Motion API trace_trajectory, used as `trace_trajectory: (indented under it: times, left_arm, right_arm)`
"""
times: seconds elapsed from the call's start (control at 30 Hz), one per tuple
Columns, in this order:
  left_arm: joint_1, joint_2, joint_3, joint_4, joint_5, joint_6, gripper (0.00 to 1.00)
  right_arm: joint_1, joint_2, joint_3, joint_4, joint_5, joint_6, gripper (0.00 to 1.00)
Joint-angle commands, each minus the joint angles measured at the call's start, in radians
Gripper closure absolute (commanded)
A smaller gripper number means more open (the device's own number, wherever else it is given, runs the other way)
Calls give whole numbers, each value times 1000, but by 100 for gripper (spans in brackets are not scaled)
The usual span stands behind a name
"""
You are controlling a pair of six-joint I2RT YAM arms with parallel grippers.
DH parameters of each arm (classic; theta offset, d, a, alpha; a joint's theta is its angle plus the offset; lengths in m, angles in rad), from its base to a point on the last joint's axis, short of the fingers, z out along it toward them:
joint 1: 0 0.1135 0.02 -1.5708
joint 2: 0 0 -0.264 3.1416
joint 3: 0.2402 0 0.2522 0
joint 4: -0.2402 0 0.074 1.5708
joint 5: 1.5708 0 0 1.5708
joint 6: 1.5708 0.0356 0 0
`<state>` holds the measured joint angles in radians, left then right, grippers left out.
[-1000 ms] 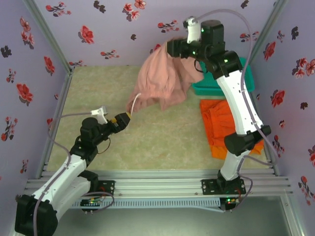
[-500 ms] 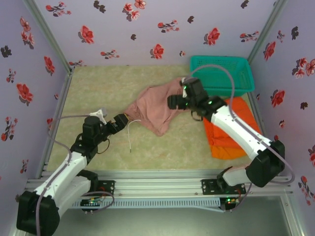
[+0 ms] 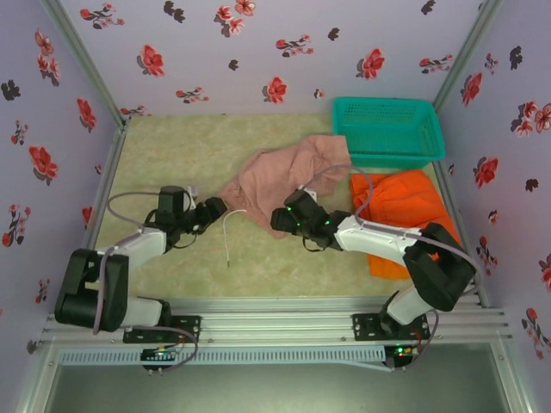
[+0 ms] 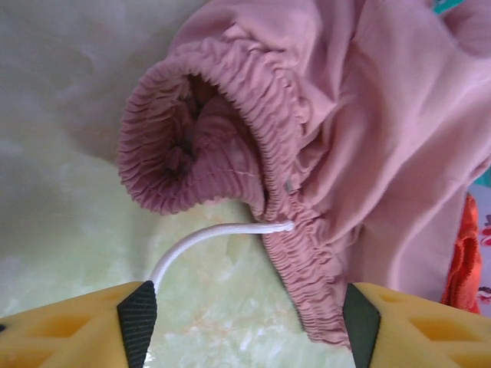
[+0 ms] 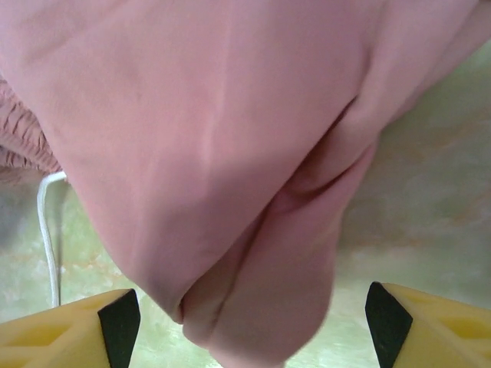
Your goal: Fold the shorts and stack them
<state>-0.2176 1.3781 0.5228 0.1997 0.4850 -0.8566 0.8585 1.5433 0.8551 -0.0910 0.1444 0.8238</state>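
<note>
Pale green tabletop (image 3: 172, 155), floral walls. Left gripper (image 3: 215, 207) open, jaws astride the waistband of the pink shorts (image 3: 288, 176), white drawstring (image 3: 227, 234) trailing beside. Right gripper (image 3: 280, 221) open at their hem. Orange shorts (image 3: 396, 202) lie right; teal basket (image 3: 387, 129) behind.

walls (image 3: 198, 52): lilac, red flowers | floor mat (image 3: 172, 146): pale green | rails (image 3: 284, 308): aluminium
</note>
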Motion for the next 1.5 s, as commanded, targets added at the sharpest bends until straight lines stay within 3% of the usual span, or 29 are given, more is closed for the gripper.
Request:
trace_trajectory:
  times: [0.0, 0.17, 0.3, 0.5, 0.6, 0.7, 0.87, 0.97, 1.17, 1.47]
  left_arm:
    - [6, 50, 21, 58, 18, 43, 35]
    - [6, 150, 59, 90, 12, 62, 42]
    - [6, 215, 96, 115, 4, 76, 48]
    - [12, 290, 148, 109, -16, 115, 64]
    - [27, 305, 170, 110, -18, 128, 83]
    - [46, 271, 180, 97, -34, 145, 99]
    - [86, 125, 200, -12, -100, 200, 100]
    - [110, 19, 241, -125, -149, 242, 100]
    - [179, -153, 396, -354, -238, 309, 100]
    - [357, -274, 747, -620, -280, 406, 100]
  right_arm:
    - [29, 34, 21, 46, 49, 23, 21]
    - [38, 88, 37, 40, 56, 12, 23]
    - [41, 134, 71, 22, 60, -9, 31]
    - [42, 181, 144, -77, 142, -56, 64]
    - [40, 181, 180, -118, 167, -96, 79]
    - [35, 174, 229, -165, 183, -142, 89]
    - [8, 157, 361, -264, 219, -244, 100]
    - [-40, 147, 471, -301, 197, -310, 100]
    - [-133, 265, 902, -402, 71, -470, 100]
    - [-134, 794, 1990, -649, -240, -561, 100]
